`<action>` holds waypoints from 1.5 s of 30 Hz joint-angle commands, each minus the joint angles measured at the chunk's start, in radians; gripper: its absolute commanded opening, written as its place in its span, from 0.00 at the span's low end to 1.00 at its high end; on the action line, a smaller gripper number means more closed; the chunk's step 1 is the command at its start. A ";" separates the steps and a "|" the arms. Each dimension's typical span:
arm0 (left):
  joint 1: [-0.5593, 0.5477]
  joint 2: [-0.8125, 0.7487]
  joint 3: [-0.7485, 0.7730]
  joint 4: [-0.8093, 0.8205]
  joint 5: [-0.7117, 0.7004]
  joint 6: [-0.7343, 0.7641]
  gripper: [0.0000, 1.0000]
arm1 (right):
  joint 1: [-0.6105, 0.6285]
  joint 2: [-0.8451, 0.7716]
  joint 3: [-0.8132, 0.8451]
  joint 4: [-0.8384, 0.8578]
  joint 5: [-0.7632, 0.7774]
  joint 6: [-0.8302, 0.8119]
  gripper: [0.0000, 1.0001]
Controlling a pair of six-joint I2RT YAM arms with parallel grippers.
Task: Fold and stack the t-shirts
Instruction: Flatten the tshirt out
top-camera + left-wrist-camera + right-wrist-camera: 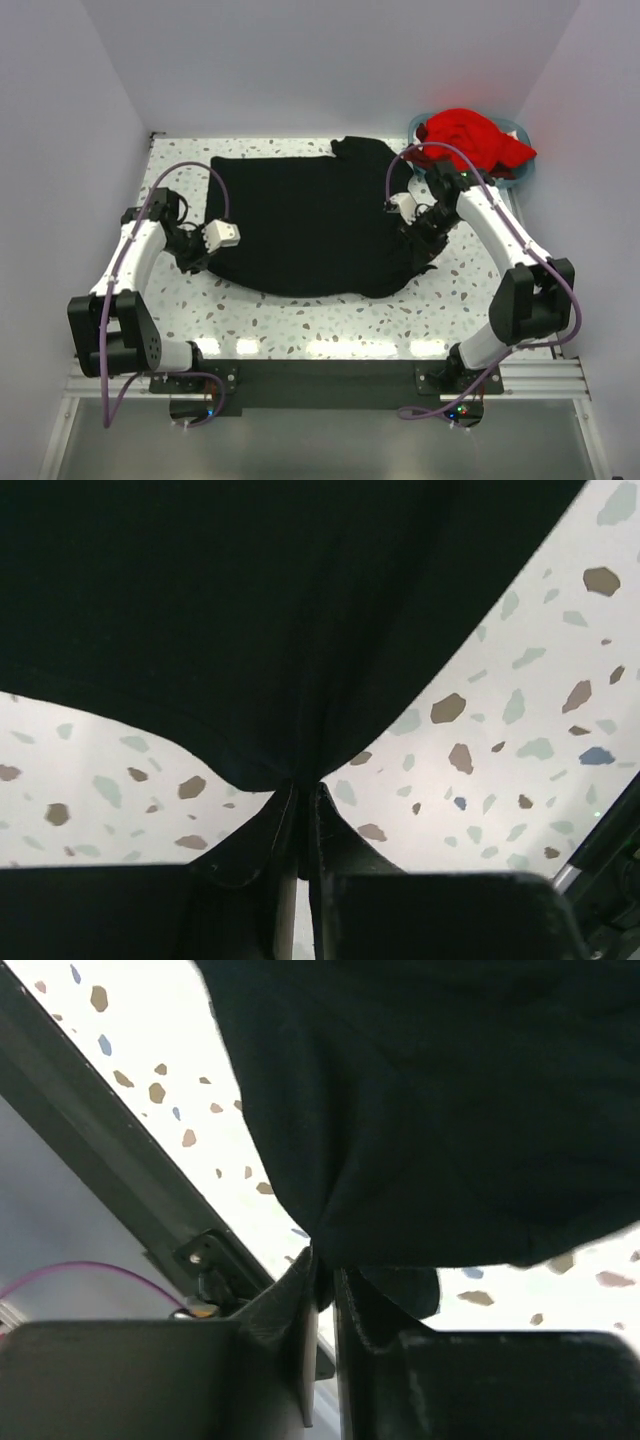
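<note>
The black t-shirt (310,215) lies spread across the middle of the speckled table. My left gripper (198,250) is shut on its left edge; the left wrist view shows the black cloth (280,630) pinched between the fingers (300,792). My right gripper (415,228) is shut on the shirt's right edge; the right wrist view shows the cloth (430,1110) bunched into the closed fingers (325,1278). The red t-shirt (470,138) is crumpled in the light blue basket (518,178) at the back right.
White walls close in the table at the back and both sides. The table's dark front rail (110,1160) shows in the right wrist view. Bare speckled tabletop (300,325) lies in front of the black shirt.
</note>
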 commanded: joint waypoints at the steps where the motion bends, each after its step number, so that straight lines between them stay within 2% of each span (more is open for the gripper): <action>1: 0.011 0.062 0.035 0.008 0.006 -0.018 0.14 | -0.011 0.066 -0.011 -0.069 0.085 0.000 0.28; 3: 0.017 0.131 0.038 0.139 -0.040 -0.098 0.31 | -0.018 0.129 -0.006 -0.043 0.145 0.017 0.45; 4: 0.028 0.148 0.064 0.175 -0.045 -0.173 0.37 | -0.028 0.128 0.006 0.009 0.178 0.053 0.47; 5: 0.044 0.171 0.079 0.215 -0.047 -0.221 0.49 | -0.039 0.123 0.012 0.034 0.190 0.067 0.50; 6: 0.051 0.177 0.111 0.282 -0.047 -0.300 0.57 | -0.047 0.114 0.029 0.069 0.207 0.089 0.51; 9: 0.055 0.154 0.147 0.321 0.027 -0.354 0.58 | -0.047 0.096 0.049 0.071 0.175 0.089 0.46; 10: 0.052 0.131 0.144 0.323 0.133 -0.352 0.59 | -0.044 0.073 0.043 0.066 0.141 0.077 0.45; 12: 0.031 0.064 0.130 0.321 0.235 -0.336 0.62 | -0.022 0.059 0.011 0.050 0.074 0.055 0.42; 13: -0.033 0.045 0.115 0.321 0.272 -0.329 0.62 | -0.010 0.057 -0.001 0.030 0.064 0.034 0.42; 15: -0.116 0.010 0.095 0.338 0.253 -0.335 0.63 | 0.018 0.054 -0.029 0.019 0.032 0.021 0.41; 16: -0.214 -0.001 0.069 0.350 0.249 -0.363 0.63 | 0.027 0.053 -0.050 0.002 0.023 0.005 0.41; 19: -0.309 -0.047 0.012 0.435 0.316 -0.454 0.65 | 0.062 0.033 -0.095 -0.012 0.023 -0.031 0.37; 22: -0.356 -0.090 -0.064 0.520 0.345 -0.521 0.67 | 0.097 -0.015 -0.162 -0.003 0.035 -0.089 0.37; 23: -0.356 -0.105 -0.084 0.592 0.338 -0.557 0.67 | 0.134 -0.050 -0.184 0.014 0.047 -0.092 0.38; 25: -0.338 -0.127 -0.126 0.628 0.308 -0.635 0.67 | 0.186 -0.081 -0.244 0.080 0.079 -0.082 0.39; 30: -0.244 -0.118 -0.135 0.572 0.302 -0.698 0.67 | 0.386 -0.127 -0.351 0.215 0.155 -0.032 0.44; 33: -0.129 -0.101 -0.132 0.538 0.306 -0.715 0.67 | 0.461 -0.090 -0.394 0.333 0.221 0.012 0.46; 40: -0.038 -0.087 -0.118 0.490 0.282 -0.697 0.67 | 0.556 0.014 -0.422 0.438 0.287 0.086 0.51; 43: -0.028 -0.090 -0.115 0.484 0.274 -0.689 0.67 | 0.565 0.049 -0.432 0.461 0.307 0.100 0.41; 45: -0.017 -0.088 -0.112 0.487 0.269 -0.690 0.67 | 0.565 0.083 -0.407 0.447 0.307 0.098 0.20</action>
